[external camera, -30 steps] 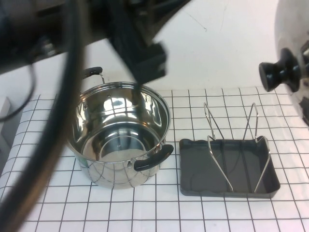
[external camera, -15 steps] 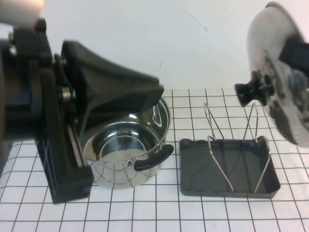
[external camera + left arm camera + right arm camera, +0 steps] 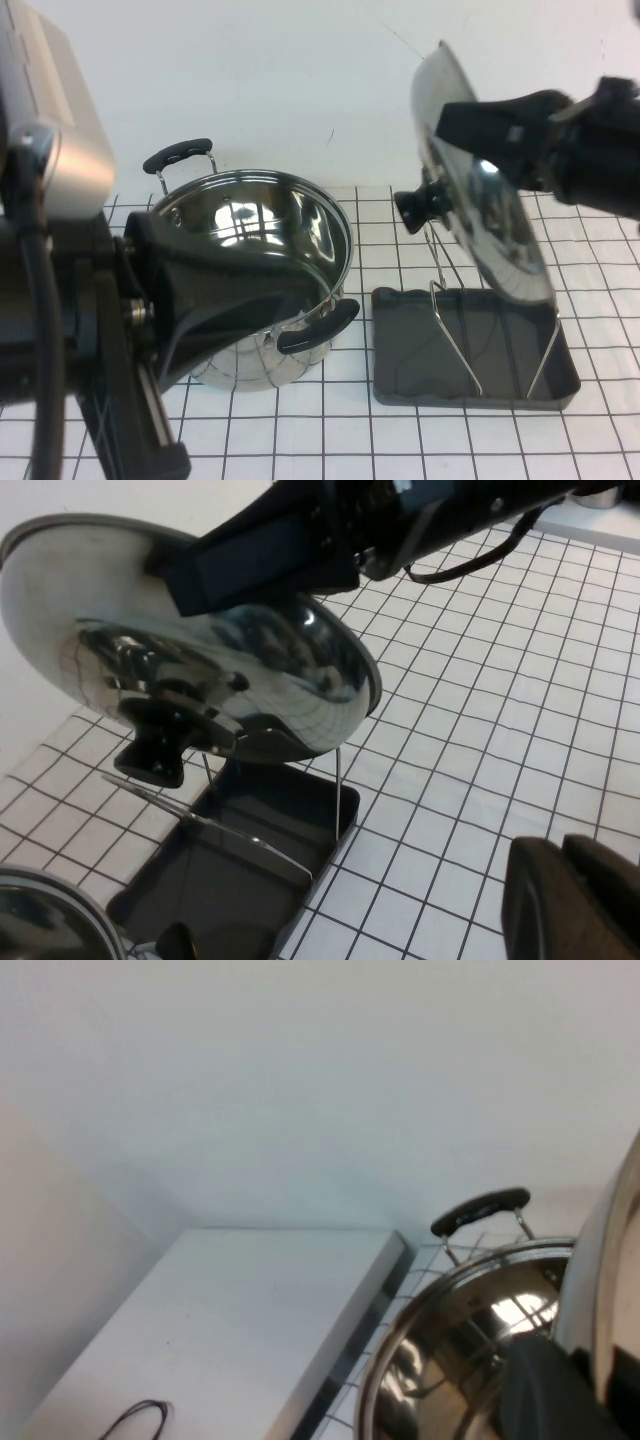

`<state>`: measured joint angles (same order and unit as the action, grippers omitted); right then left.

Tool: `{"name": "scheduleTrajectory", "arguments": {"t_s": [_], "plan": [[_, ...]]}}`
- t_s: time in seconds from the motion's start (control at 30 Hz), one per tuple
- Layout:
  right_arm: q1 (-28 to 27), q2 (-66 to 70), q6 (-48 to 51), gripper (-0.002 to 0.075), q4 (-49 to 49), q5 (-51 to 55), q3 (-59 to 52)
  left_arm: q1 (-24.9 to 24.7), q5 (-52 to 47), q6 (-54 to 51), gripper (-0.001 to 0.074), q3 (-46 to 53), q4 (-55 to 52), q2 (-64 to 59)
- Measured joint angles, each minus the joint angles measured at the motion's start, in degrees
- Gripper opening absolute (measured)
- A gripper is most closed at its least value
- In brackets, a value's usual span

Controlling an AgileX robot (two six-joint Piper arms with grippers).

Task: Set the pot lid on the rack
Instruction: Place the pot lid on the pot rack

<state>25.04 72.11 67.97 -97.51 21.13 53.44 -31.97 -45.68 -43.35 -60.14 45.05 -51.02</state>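
- Since the earlier frames, the pot lid (image 3: 478, 200) had travelled from the far right edge of the high view inward and lower, ending above the rack (image 3: 480, 335), while the left arm had moved lower, still hiding part of the pot (image 3: 250, 275).
- The right claw (image 3: 500, 130) was pinching the pot lid by its upper rim, one black finger lying across the domed outer face.
- The lid stood nearly on edge, tilted, with its black knob (image 3: 420, 205) pointing toward the pot.
- Its lower rim sat close to the right-hand prongs of the rack; whether it touched the wire could not be told.
- In the left wrist view the same lid (image 3: 200, 650) hung over the dark tray (image 3: 240, 860), its knob (image 3: 160, 745) just above the wire prongs.
- The rack's grey tray rested on the gridded tabletop (image 3: 400, 440), just beside the pot and to its right.
- The pot stood upright and uncovered, one black handle (image 3: 318, 325) toward the rack and the other (image 3: 178, 152) at the far side.
- The left claw (image 3: 575, 900) showed only as a dark shape at the edge of its own wrist view, low over the tabletop, well apart from the lid; it was pressed together.
- In the right wrist view the pot (image 3: 470, 1350) appeared below, with the lid's rim (image 3: 600, 1280) at the frame edge.
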Motion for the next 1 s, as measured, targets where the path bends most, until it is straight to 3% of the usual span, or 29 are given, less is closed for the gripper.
{"name": "scheduleTrajectory", "arguments": {"t_s": [0.37, 1.0], "plan": [[2.12, 2.92, 0.72, 0.002, -0.71, -7.08, 0.27, 0.0, 0.0, 0.0, -0.0001, 1.25, 0.0, 1.1], [2.12, 10.06, -0.16, 0.002, -0.97, -8.31, 0.37, 0.0, 0.0, 0.0, -0.0001, 1.25, 0.66, 1.1]]}}
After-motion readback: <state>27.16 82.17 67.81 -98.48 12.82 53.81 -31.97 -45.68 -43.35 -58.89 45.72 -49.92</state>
